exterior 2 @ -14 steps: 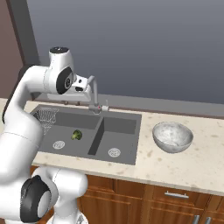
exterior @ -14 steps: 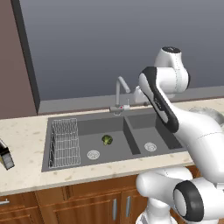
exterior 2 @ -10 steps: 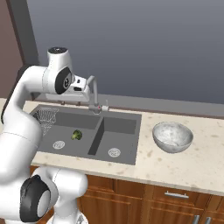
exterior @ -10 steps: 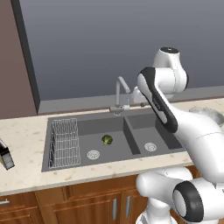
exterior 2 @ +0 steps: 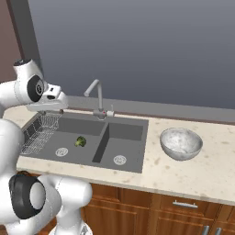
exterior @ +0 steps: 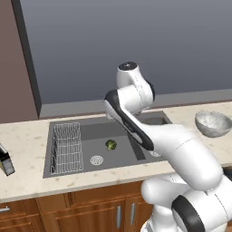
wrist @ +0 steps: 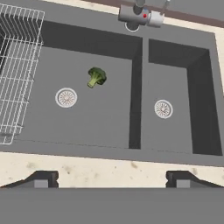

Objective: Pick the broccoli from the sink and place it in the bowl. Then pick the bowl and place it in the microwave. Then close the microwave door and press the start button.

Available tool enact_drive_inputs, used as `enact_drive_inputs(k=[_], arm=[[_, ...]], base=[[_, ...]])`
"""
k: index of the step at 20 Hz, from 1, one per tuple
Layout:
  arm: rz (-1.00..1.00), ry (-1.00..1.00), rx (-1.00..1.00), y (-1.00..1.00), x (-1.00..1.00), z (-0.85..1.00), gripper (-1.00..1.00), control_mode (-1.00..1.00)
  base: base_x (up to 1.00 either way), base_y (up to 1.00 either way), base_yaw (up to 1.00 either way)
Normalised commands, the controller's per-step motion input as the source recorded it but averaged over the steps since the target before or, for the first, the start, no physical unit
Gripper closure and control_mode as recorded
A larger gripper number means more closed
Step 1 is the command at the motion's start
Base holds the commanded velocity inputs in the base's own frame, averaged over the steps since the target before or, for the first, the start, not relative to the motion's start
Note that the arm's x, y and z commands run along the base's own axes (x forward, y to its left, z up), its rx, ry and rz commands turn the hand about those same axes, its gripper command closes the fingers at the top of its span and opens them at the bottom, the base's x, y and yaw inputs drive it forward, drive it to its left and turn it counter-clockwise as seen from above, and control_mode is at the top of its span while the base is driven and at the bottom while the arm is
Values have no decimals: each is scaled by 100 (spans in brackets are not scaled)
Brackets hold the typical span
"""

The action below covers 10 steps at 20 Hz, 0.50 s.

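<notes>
Nearest to you in the hand view are the gripper's (wrist: 112,177) two dark fingertips (wrist: 43,178), standing wide apart with nothing between them, hanging above the speckled beige counter (wrist: 87,168) at the front edge of the sink (wrist: 109,146). So the gripper is released and holds nothing.

Look just past that edge and you have the dark grey double basin. In the left basin a round silver drain (wrist: 66,97) sits on the floor, and the broccoli (wrist: 96,77) lies just beyond and to the right of it, apart from the drain and from the divider wall (the pale stem points toward the drain side). The wire rack (wrist: 17,65) takes up the left end of that same basin. The right basin has its own drain (wrist: 163,109).

At the far rim, behind the divider, you can see the base of the chrome faucet (wrist: 138,15).

In the right base view the faucet (exterior 2: 97,96) arches over the sink (exterior 2: 133,124), the broccoli (exterior 2: 81,141) rests in the left basin, and the bowl (exterior 2: 181,143) stands upright on the counter (exterior 2: 202,170) to the right of the sink, well apart from the broccoli. In the left base view you can find the bowl (exterior: 213,123) at the right edge, and the broccoli (exterior: 110,145) beside the rack (exterior: 67,147).
</notes>
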Motion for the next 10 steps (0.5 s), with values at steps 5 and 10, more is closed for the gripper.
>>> enact_drive_inputs(k=[5, 10], arm=[[-12, 10, -13, 53, 40, -56, -100, -100], [-20, 15, -2, 26, 59, -83, -100, -100]], base=[[0, 0, 0], [0, 0, 0]])
